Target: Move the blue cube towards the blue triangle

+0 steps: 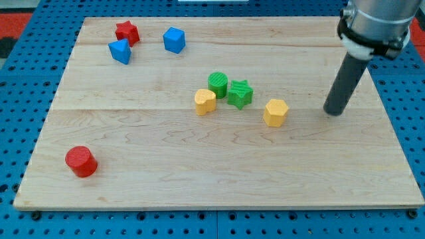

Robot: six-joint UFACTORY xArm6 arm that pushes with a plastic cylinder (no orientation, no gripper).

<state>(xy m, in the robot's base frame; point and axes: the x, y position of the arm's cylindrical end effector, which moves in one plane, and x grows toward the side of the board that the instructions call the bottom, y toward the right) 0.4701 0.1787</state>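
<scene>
The blue cube (174, 40) sits near the view's top, left of centre. The blue triangle (120, 51) lies a short way to its left and slightly lower, touching or nearly touching a red star (127, 32) above it. My tip (334, 111) rests on the board at the view's right, far from both blue blocks and just right of a yellow hexagon (275, 112).
A green cylinder (217, 84), a green star (240, 93) and a yellow block (205, 101) cluster at the board's middle. A red cylinder (81, 161) sits at the lower left. The wooden board (219, 179) lies on a blue pegboard surface (20, 93).
</scene>
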